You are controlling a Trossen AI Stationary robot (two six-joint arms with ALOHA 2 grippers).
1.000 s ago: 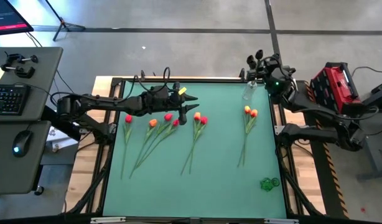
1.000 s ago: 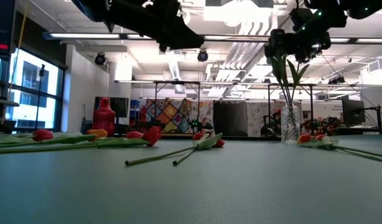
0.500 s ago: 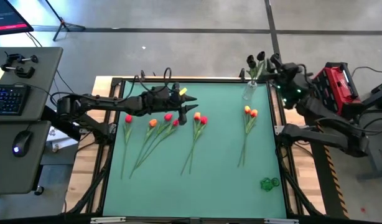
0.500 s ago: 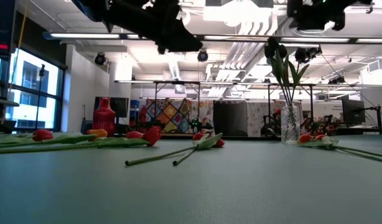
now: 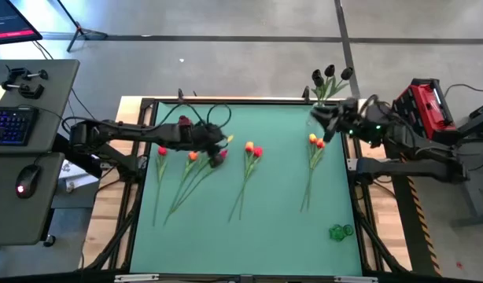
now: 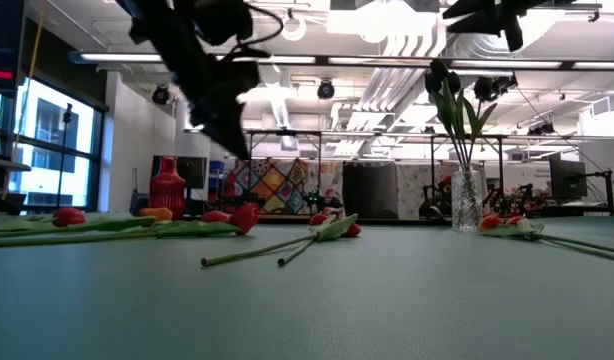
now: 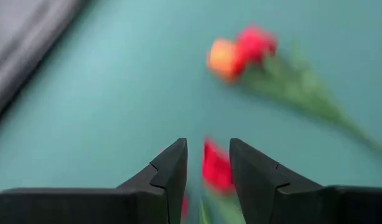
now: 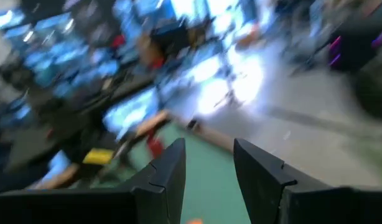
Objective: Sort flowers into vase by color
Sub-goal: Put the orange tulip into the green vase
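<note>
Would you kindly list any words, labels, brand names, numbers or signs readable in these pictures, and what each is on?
No text can be read in any view.
Monitor beside the table: red lines on its screen, too small to read.
Red case: no legible label.
Keyboard: keys too small to read.

The bench (image 5: 281, 196) has a flat green mat on top that looks smooth and dull, with bare pale wood at its edges. The vase (image 6: 467, 200) is clear, shiny glass. The flowers (image 5: 249, 153) look like soft cloth or plastic. The left claw (image 7: 207, 180) has hard, dull black plastic-looking fingers (image 7: 169, 174).
</note>
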